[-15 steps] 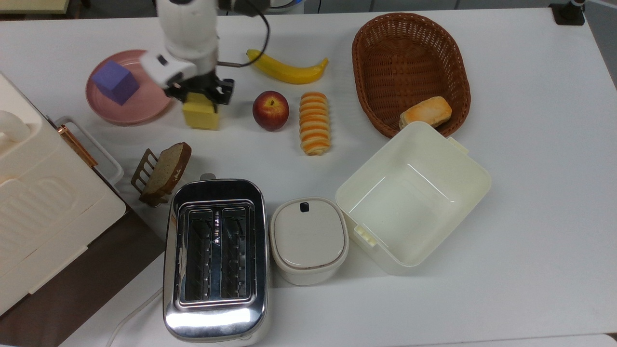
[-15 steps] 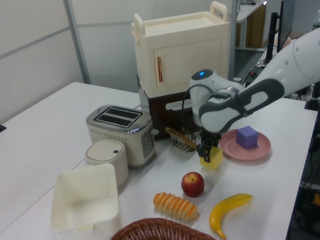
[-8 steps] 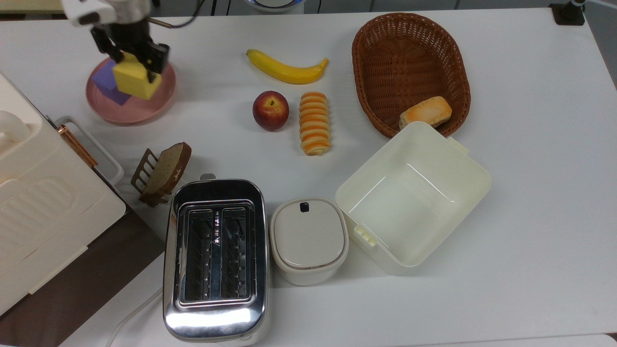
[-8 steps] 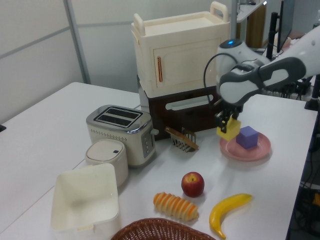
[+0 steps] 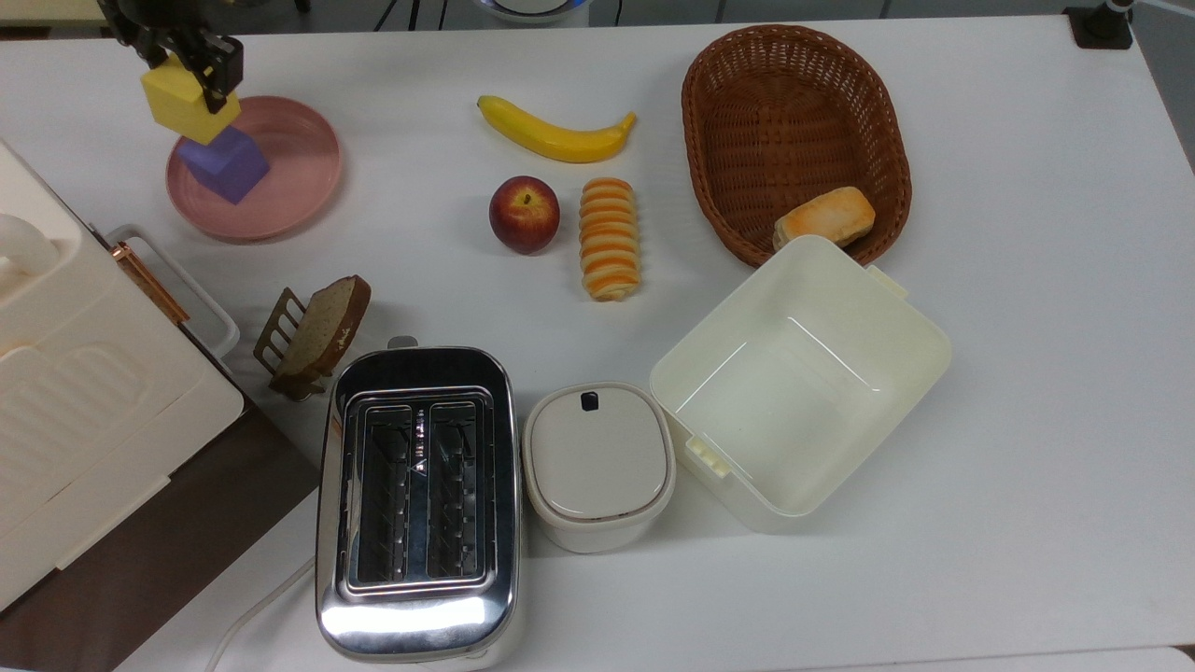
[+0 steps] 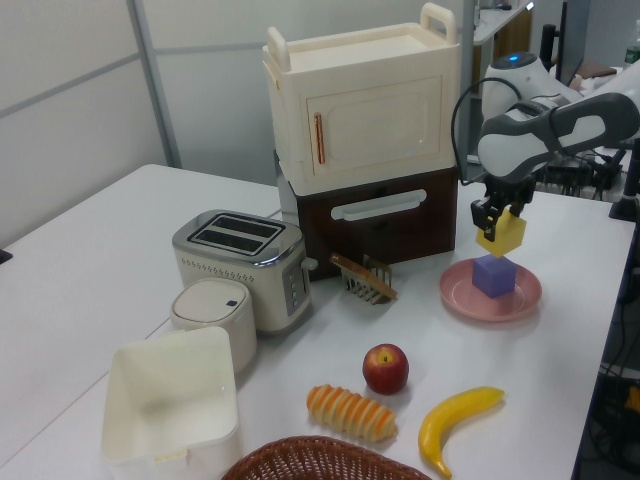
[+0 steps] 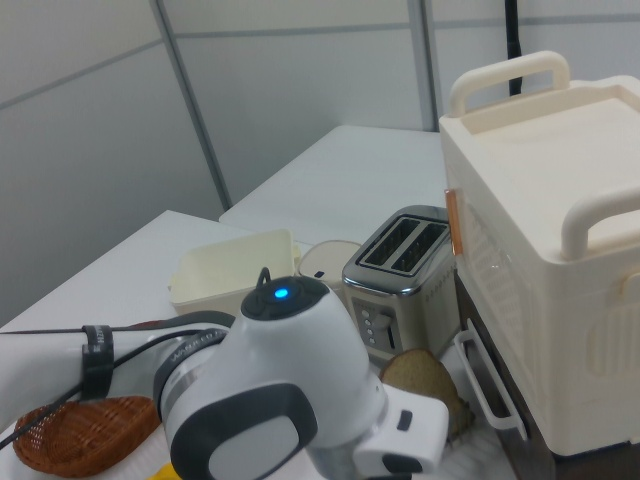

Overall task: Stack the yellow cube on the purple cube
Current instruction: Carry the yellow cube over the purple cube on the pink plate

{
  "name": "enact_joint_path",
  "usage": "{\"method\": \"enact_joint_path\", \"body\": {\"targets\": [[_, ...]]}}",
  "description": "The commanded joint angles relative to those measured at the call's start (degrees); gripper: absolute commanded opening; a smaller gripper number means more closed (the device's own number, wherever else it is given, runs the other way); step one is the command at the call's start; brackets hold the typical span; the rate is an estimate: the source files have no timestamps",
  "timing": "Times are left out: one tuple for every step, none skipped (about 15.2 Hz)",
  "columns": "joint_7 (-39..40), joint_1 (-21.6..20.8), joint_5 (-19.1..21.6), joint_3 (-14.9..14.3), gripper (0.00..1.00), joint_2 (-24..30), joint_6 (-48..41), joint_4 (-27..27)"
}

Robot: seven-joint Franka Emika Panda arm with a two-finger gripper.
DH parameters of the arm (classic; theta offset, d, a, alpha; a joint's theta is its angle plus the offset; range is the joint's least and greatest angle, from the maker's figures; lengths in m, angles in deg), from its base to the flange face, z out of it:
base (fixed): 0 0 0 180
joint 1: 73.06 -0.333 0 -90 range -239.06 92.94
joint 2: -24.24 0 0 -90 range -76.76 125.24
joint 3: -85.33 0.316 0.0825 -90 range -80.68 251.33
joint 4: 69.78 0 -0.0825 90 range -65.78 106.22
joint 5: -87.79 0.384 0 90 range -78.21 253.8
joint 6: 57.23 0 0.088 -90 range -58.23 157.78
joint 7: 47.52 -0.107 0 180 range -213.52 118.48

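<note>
The yellow cube (image 5: pixel 187 97) (image 6: pixel 501 233) hangs in the air, and my gripper (image 5: pixel 183 58) (image 6: pixel 497 217) is shut on it from above. The purple cube (image 5: pixel 226 163) (image 6: pixel 492 275) sits on a pink plate (image 5: pixel 289 177) (image 6: pixel 515 300) just below it. In the left view the yellow cube is tilted and hovers a small gap above the purple cube, nearly over it. In the top view the yellow cube overlaps the purple cube's upper left corner. The arm's white body (image 7: pixel 290 400) is in the front of the right view.
A banana (image 5: pixel 555 135), an apple (image 5: pixel 524 214) and a striped pastry (image 5: pixel 608 238) lie mid-table. A wicker basket (image 5: pixel 738 65) holds a bun (image 5: pixel 824 217). A cream tub (image 5: pixel 887 308), a lidded pot (image 5: pixel 597 464), a toaster (image 5: pixel 417 499), a toast rack (image 5: pixel 313 334) and a cream cabinet (image 6: pixel 365 100) stand nearby.
My gripper carried the yellow cube from beside the apple, across the plate, up to a spot just above the purple cube.
</note>
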Motion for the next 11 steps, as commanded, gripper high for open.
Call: {"method": "enact_joint_path", "body": {"targets": [[3.7, -1.1, 2.3, -2.4, 0.09, 1.2, -0.8, 1.2], [4.2, -1.3, 2.4, -2.9, 0.09, 0.7, -0.6, 1.2], [4.2, -1.4, 2.4, -2.9, 0.09, 0.2, -0.5, 1.2], [4.2, -1.5, 2.5, -2.9, 0.09, 0.0, -0.4, 1.2], [4.2, -1.9, 2.6, -2.9, 0.09, -0.2, -0.1, 1.1], [4.2, -2.1, 2.6, -2.9, 0.09, -0.5, 0.5, 0.8], [4.2, -2.2, 2.6, -2.9, 0.09, -0.8, 0.6, 0.7], [4.2, -2.3, 2.6, -2.9, 0.09, -1.4, 0.8, 0.7], [3.9, -2.3, 2.6, -2.9, 0.09, -1.9, 0.8, 0.2], [3.7, -2.3, 2.6, -2.9, 0.09, -2.2, 0.8, 0.0], [3.8, -2.3, 2.6, -2.9, 0.09, -2.4, 0.8, 0.0]]}}
